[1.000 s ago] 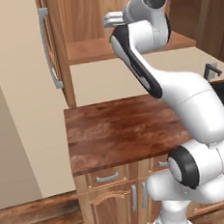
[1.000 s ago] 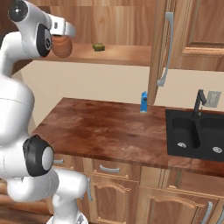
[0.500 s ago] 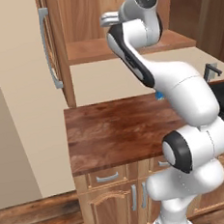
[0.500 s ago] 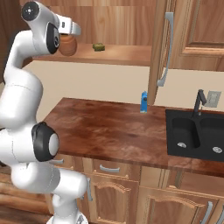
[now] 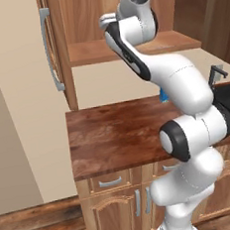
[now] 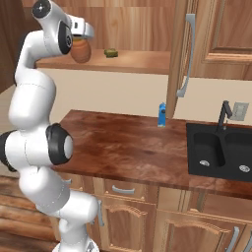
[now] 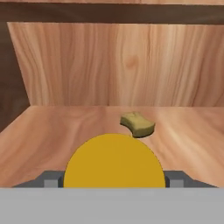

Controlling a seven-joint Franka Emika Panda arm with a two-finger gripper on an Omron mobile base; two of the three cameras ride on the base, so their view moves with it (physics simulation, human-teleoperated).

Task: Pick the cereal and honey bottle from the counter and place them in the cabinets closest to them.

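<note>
My gripper is raised to the open cabinets' wooden shelf and is shut on the honey bottle, an amber bottle hanging just over the shelf's left end. In the hand view its yellow cap sits between the two fingertips, with the shelf board and the cabinet's back wall ahead. The cabinet door with its grey bar handle stands swung open at the right. The cereal is out of view.
An olive-green flat lump lies on the shelf a short way beyond the bottle, also seen from the right. A small blue container stands at the back of the brown counter. A black sink with a faucet is at the right.
The arm has swung and carried the honey bottle a little to the right, closer over the shelf. The grip is unchanged and nothing on the counter has moved.
</note>
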